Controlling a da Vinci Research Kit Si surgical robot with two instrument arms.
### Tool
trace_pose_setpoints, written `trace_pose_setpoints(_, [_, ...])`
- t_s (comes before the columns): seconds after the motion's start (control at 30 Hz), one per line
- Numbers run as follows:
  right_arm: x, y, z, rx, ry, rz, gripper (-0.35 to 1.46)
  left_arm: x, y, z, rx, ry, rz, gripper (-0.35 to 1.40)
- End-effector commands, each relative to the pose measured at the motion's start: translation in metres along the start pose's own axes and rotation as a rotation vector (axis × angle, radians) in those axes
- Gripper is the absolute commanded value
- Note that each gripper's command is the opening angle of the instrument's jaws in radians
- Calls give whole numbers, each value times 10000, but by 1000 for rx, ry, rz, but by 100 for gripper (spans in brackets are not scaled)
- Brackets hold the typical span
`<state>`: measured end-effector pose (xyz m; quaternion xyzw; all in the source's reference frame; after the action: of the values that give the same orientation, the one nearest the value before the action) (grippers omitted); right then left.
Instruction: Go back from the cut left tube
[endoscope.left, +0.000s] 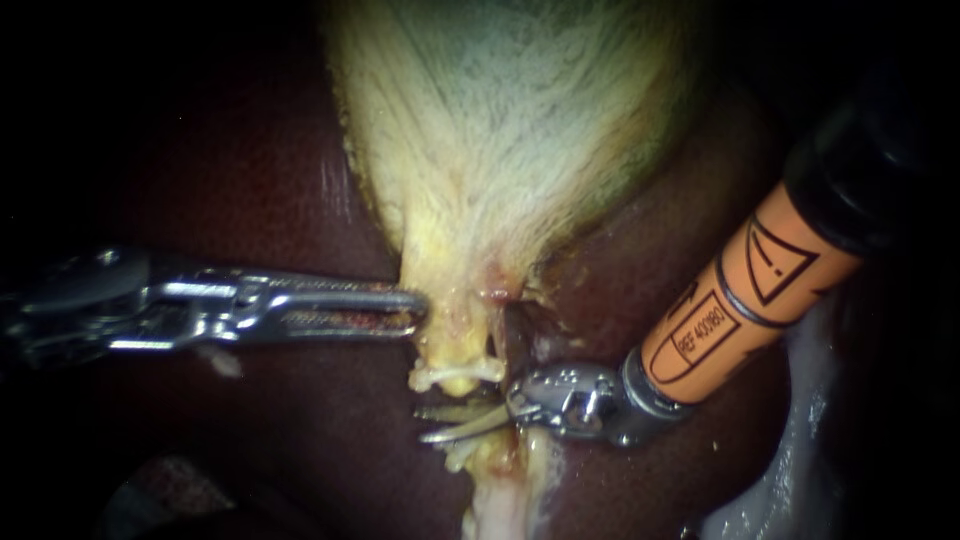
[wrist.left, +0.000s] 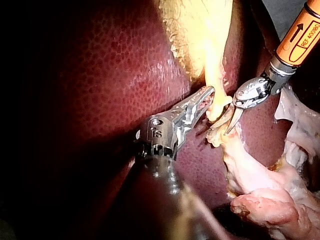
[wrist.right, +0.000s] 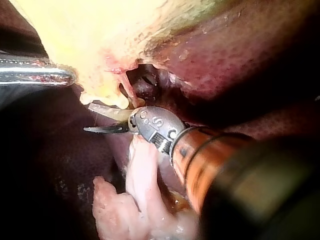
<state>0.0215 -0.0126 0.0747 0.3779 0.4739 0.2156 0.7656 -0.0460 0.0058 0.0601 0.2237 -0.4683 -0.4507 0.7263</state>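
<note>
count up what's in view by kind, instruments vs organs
instruments: 2 (left instrument, right instrument)
organs: 2 (liver, gallbladder)
total: 4

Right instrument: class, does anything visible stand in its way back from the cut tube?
Nothing visible does. The right instrument has its blades open at the cut tube; behind them is only its own shaft above the liver. The left instrument is on the tube's far side.
</note>
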Motion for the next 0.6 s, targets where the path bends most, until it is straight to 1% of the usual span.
trace_pose_setpoints(0.03, [0, 0, -1, 1, 0, -3, 56, 0, 0, 0, 0, 0, 0, -35])
trace_pose_setpoints(0.17, [0, 0, -1, 1, 0, -8, 57, 0, 0, 0, 0, 0, 0, -35])
trace_pose_setpoints(0.27, [1, 0, -1, -1, 1, -26, 68, 0, 0, 0, 0, 0, 0, -35])
trace_pose_setpoints(0.4, [1, -1, -1, -1, 1, -26, 68, 0, 0, 0, 0, 0, 0, -35])
trace_pose_setpoints(0.6, [2, -7, -1, 2, 0, -33, 74, 0, 5, 1, 4, 2, 0, -35])
